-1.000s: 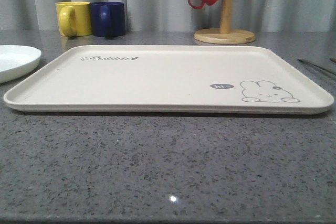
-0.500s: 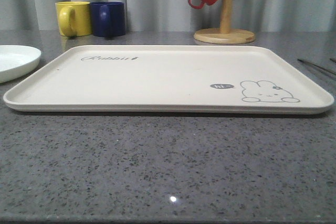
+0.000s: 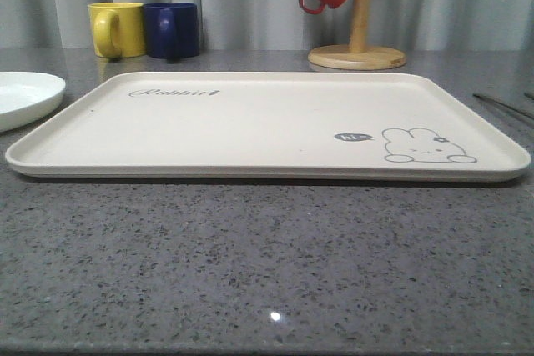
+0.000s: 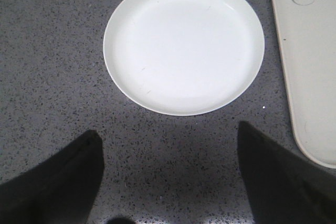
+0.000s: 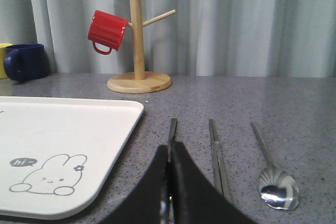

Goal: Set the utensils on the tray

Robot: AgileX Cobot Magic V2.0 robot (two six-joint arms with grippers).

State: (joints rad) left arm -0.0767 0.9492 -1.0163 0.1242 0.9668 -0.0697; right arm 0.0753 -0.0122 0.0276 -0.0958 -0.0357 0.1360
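The tray [image 3: 267, 122] sits bare on the grey bench [image 3: 267, 264], so nothing has been loaded yet. Off its left edge lies the white plate [image 4: 184, 43], and the left pincer [image 4: 168, 182] hangs above the bench just short of it, fingers [image 4: 58, 177] spread wide and holding nothing.

Over on the right is the cutlery row beside the tray. The right pincer [image 5: 170, 182] is held level above the bench with its dark fingers drawn together near a slim metal piece, probably the fork [image 5: 171, 132], whose handle runs out ahead of the tips. Whether the fingers truly have it clamped cannot be told from here. Next to it lie the flat sticks [image 5: 215, 145], then the spoon [image 5: 275, 187], both untouched on the bench.

So the step in hand looks like the first pick on the left side. The next move calls for a firm squeeze on the plate's rim by the left pincer.
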